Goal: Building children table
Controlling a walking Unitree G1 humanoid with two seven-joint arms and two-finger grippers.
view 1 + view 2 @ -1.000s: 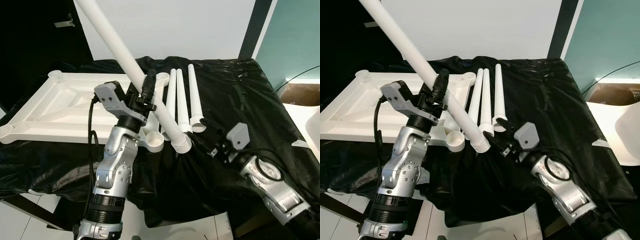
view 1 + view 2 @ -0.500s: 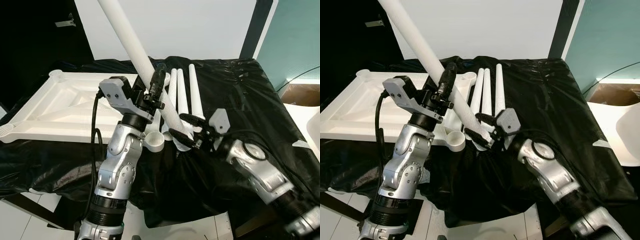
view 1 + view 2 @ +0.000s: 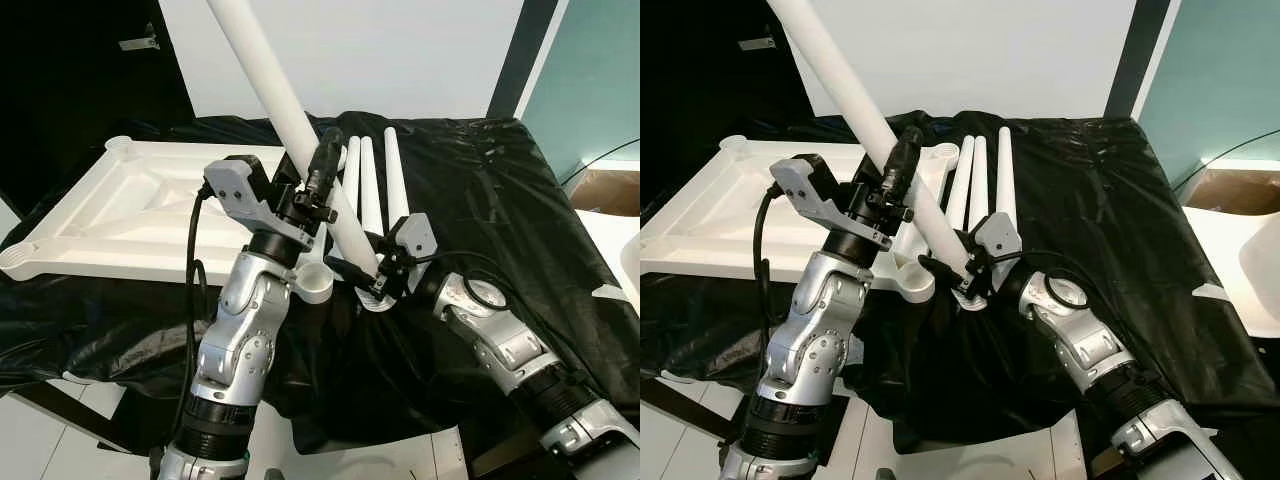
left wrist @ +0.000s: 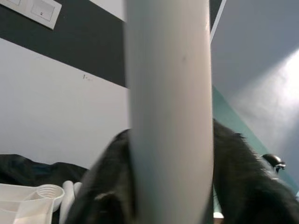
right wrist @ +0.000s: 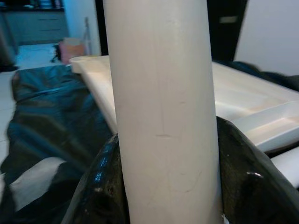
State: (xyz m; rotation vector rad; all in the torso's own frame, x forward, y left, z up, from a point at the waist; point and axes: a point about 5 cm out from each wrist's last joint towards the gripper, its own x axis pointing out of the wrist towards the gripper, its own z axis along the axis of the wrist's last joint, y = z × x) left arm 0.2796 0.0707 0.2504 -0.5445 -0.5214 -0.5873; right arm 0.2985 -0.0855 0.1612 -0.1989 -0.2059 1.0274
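right gripper (image 3: 368, 276) now clasping table leg (image 3: 300, 122)

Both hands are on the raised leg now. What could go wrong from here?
1. The white leg slants high above the left hand, so it may lever and twist in the grip.
2. The right hand clamps near its threaded end, beside the corner socket and three loose legs; a swing could knock them.
3. The black sheet is wrinkled and could snag.

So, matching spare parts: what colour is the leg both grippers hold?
White; the leg shows best in the left eye view.
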